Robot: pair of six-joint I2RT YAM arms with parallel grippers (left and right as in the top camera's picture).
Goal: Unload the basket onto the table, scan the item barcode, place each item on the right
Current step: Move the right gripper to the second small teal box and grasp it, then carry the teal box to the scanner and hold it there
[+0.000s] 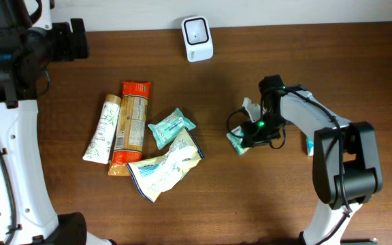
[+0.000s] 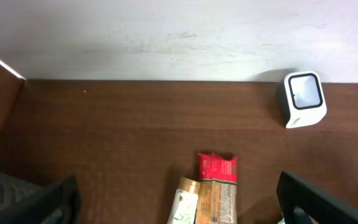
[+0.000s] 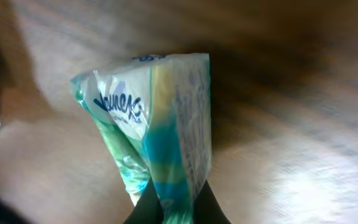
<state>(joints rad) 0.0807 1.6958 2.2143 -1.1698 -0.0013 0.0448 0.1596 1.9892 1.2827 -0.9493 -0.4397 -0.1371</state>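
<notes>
The right claw (image 3: 169,206) pinches a tissue pack (image 3: 157,118) over the dark wooden worktop (image 3: 291,155), while the left claw (image 2: 178,186) gapes wide facing a white wall (image 2: 166,37).

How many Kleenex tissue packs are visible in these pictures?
2. One tissue pack lies beside the white pouch; the second tissue pack is held in the right gripper. Another may hide behind the right arm.

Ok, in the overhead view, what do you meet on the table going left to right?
white tube → orange snack bar → green tissue pack → white scanner → second tissue pack, pinched in the right hand
</notes>
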